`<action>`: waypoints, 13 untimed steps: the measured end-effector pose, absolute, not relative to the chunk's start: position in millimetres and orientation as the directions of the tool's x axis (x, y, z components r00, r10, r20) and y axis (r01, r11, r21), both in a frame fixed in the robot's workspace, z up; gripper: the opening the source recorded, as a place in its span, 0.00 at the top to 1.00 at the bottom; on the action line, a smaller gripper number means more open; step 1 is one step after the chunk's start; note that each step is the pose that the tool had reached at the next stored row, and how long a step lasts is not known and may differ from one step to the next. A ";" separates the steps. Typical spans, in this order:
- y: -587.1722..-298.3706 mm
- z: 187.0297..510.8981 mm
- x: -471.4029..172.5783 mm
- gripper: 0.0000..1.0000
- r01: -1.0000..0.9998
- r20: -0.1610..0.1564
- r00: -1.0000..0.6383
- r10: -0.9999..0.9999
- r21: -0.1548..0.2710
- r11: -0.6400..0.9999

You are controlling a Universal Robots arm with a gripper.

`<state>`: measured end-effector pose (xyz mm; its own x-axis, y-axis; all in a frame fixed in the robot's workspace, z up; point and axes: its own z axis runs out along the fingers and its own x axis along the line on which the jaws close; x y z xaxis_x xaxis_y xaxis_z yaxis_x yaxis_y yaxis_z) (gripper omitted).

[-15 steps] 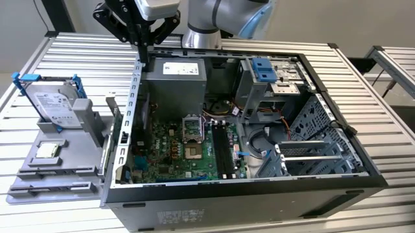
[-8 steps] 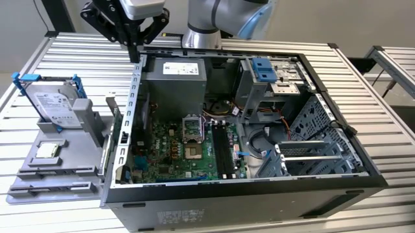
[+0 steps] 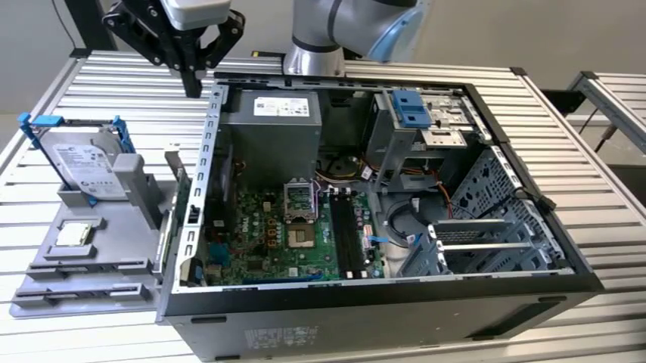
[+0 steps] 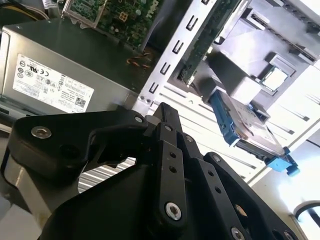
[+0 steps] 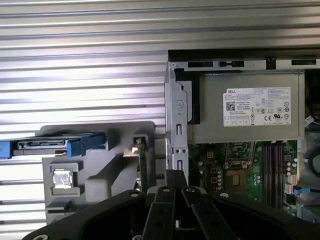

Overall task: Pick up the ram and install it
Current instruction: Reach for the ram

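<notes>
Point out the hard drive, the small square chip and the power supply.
hard drive [image 3: 89, 166], exterior view, silver face.
small square chip [image 3: 76, 235], exterior view, its centre.
power supply [image 3: 268, 128], exterior view, grey face below label.

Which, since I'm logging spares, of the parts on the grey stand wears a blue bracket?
The silver hard drive, propped upright at one end of the stand. The small square chip lies flat and bare, with no bracket.

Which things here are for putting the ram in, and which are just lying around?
For the job: thin dark ram stick standing in the grey holder; long black motherboard slots; black end effector, shut and empty.

Just lying about: silver hard drive in a blue bracket; small square silver chip; grey metal power supply box.
</notes>
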<state>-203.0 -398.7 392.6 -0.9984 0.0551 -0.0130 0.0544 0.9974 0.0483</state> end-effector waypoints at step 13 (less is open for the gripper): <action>-398.8 392.6 -236.8 1.00 0.046 -0.013 -0.999 0.047 0.048 0.998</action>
